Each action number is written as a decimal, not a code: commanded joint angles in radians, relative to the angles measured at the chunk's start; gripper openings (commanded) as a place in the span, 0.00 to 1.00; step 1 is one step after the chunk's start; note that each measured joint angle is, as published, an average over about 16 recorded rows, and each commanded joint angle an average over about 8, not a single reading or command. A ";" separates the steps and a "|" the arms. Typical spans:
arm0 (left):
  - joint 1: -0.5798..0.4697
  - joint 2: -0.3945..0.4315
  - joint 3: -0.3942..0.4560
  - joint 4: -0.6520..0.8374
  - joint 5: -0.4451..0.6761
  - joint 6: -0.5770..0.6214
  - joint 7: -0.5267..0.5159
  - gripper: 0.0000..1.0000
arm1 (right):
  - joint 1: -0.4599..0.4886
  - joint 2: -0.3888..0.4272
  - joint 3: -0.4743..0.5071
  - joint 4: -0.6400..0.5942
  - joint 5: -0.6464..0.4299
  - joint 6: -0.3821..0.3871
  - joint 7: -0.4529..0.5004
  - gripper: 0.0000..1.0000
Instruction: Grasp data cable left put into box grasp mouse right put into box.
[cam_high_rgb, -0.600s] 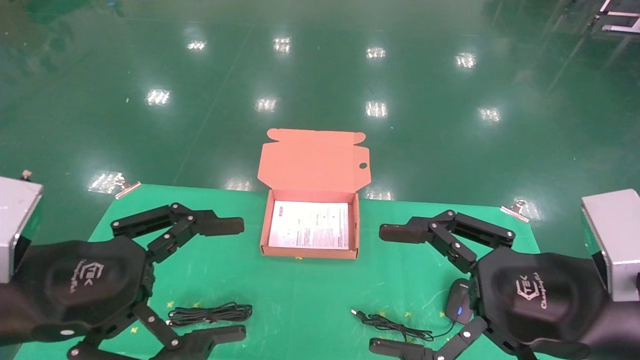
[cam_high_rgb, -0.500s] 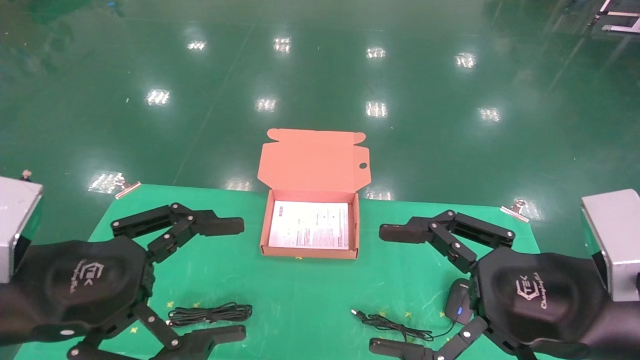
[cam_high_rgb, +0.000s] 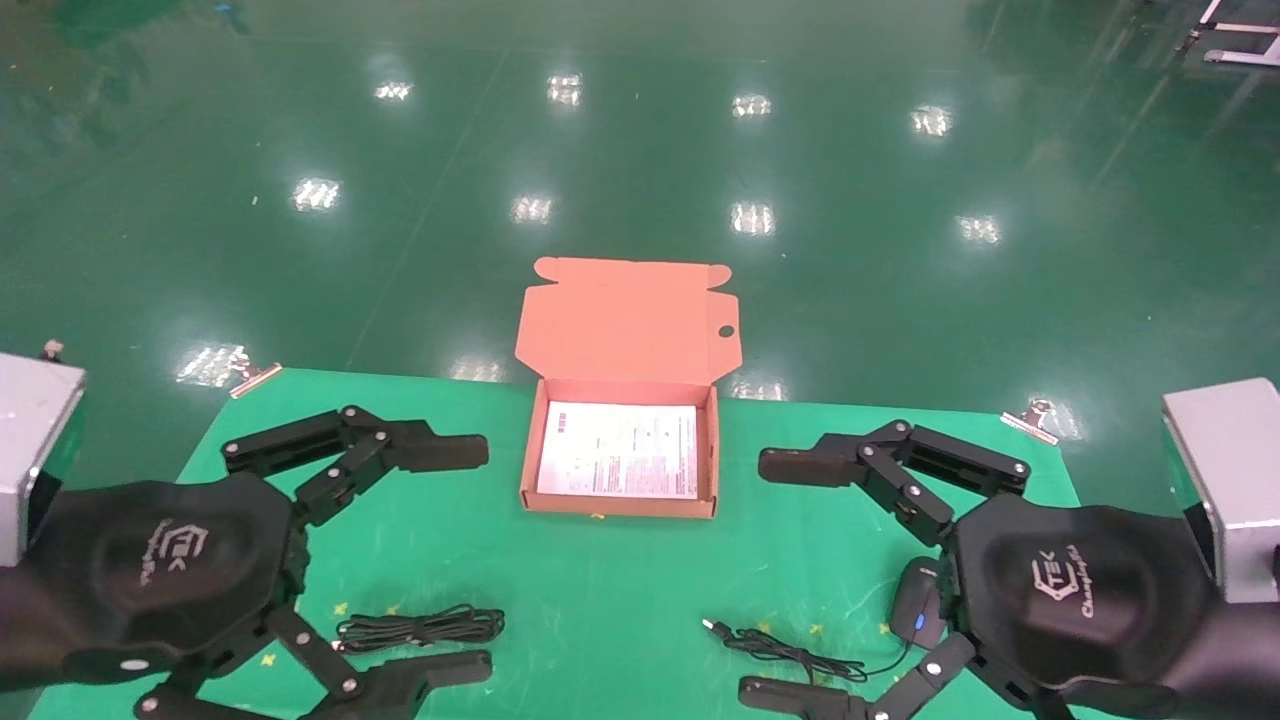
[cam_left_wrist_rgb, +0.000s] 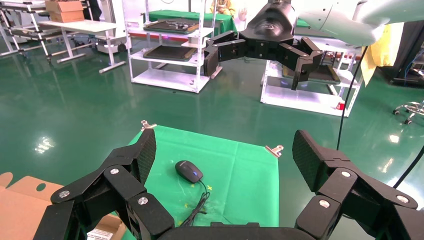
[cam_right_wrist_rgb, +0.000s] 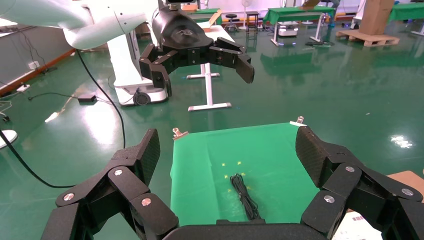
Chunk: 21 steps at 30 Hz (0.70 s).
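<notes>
At the left, our left end effector (cam_high_rgb: 455, 560) hovers above the green cloth-covered counter (cam_high_rgb: 600, 580), its black jointed fingers spread wide and holding nothing. The data cable (cam_high_rgb: 420, 627) lies on the counter between those fingers, close to the near one: a slim bundle of thin black cord, limp and looped, its long axis running left to right, nearer this arm than the other. We judge a drop straight down with a turn of the wrist would straddle it across its narrow width. In the middle, toward the far edge, sits the box (cam_high_rgb: 620, 500), shallow salmon cardboard, lid standing open, a white printed sheet inside. At the right, our right end effector (cam_high_rgb: 790, 580) is equally wide open and empty. The mouse (cam_high_rgb: 915, 605), a smooth black oval, rests just beside its palm, its thin cord trailing leftward to a silver plug.
</notes>
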 joint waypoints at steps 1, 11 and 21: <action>0.001 0.000 -0.001 0.000 -0.002 0.000 -0.001 1.00 | 0.001 -0.001 -0.001 0.000 0.000 0.000 0.001 1.00; -0.060 0.015 0.053 0.003 0.118 0.009 -0.005 1.00 | 0.038 0.033 -0.029 0.022 -0.107 -0.012 -0.008 1.00; -0.236 0.081 0.200 -0.035 0.444 0.016 -0.073 1.00 | 0.302 0.000 -0.255 0.063 -0.479 -0.085 0.011 1.00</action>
